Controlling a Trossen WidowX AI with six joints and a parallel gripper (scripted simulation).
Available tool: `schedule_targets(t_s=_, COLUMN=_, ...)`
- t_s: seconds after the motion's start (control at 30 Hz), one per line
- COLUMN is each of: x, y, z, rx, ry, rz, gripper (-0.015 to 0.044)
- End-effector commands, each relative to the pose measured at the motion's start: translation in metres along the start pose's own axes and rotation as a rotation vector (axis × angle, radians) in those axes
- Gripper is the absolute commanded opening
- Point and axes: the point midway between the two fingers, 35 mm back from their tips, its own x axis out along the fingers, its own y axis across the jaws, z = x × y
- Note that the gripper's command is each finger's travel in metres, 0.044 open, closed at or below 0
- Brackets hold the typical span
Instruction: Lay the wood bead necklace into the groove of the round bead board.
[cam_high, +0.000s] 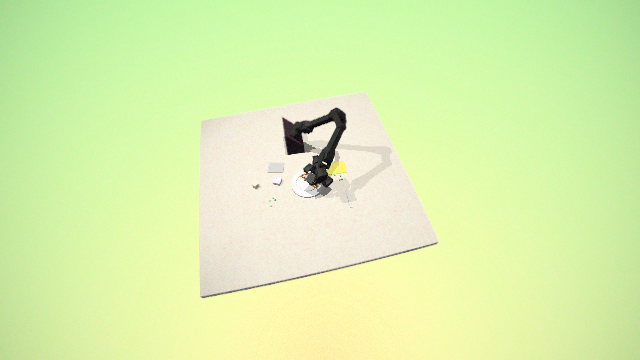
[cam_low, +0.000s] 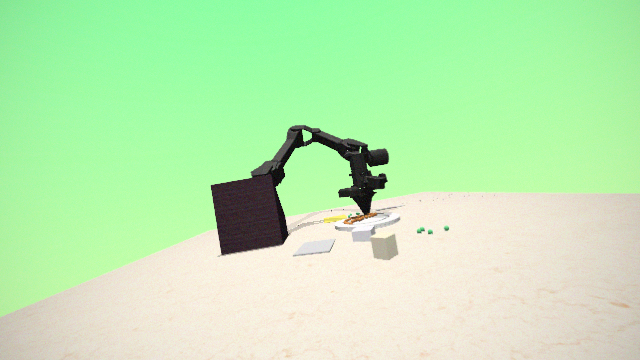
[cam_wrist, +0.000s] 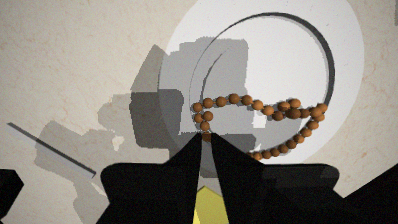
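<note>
Gripper is pinching the wood bead necklace over the round bead board

A black robot arm (cam_high: 339, 132) (cam_low: 320, 135) is arching out from a dark block (cam_high: 294, 145) (cam_low: 247, 215) and pointing its gripper (cam_high: 316, 181) (cam_low: 367, 214) (cam_wrist: 206, 136) down at a white, round bead board (cam_high: 300, 186) (cam_low: 394, 218) (cam_wrist: 351, 50). The fingertips are nearly together, clamping on a bead of the brown wood bead necklace (cam_high: 304, 176) (cam_low: 356, 219) (cam_wrist: 233, 98).

The necklace is lying on the board in a squashed loop. One side is running wavily across the middle, inside the circular groove (cam_wrist: 331, 62); the other is curving near the groove's edge, with a few beads bunching together. Much of the groove's far arc is showing without beads, so the necklace is not following the whole ring.

Around the board, a yellow flat piece (cam_high: 338, 167) (cam_low: 334, 219) (cam_wrist: 210, 206) is lying nearby, as is a thin rod (cam_high: 349, 200) (cam_low: 391, 207) (cam_wrist: 52, 150). A white block (cam_high: 277, 181) (cam_low: 363, 234) is sitting near the board, a tan block (cam_high: 255, 186) (cam_low: 384, 246) farther out, and a grey flat plate (cam_high: 276, 167) (cam_low: 315, 247) is resting on the pale tabletop (cam_high: 280, 245) (cam_low: 320, 310). Small green beads (cam_high: 274, 199) (cam_low: 430, 231) are lying scattered.
</note>
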Motion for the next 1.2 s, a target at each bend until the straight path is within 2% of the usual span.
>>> schedule_targets(t_s=0.0, x=-0.0006, y=-0.0001, z=0.0001, rx=0.0, ry=0.0, rz=0.0, gripper=0.0131)
schedule_targets(t_s=0.4, x=-0.0019, y=-0.0007, z=-0.0002, rx=0.007, ry=0.0, rz=-0.002, gripper=0.044)
schedule_targets(t_s=1.13, x=-0.0049, y=-0.0007, z=-0.0002, rx=0.006, ry=-0.003, rz=-0.001, gripper=0.044)
schedule_targets(t_s=1.17, x=-0.0053, y=-0.0016, z=0.0004, rx=-0.006, ry=-0.004, rz=-0.002, gripper=0.0414)
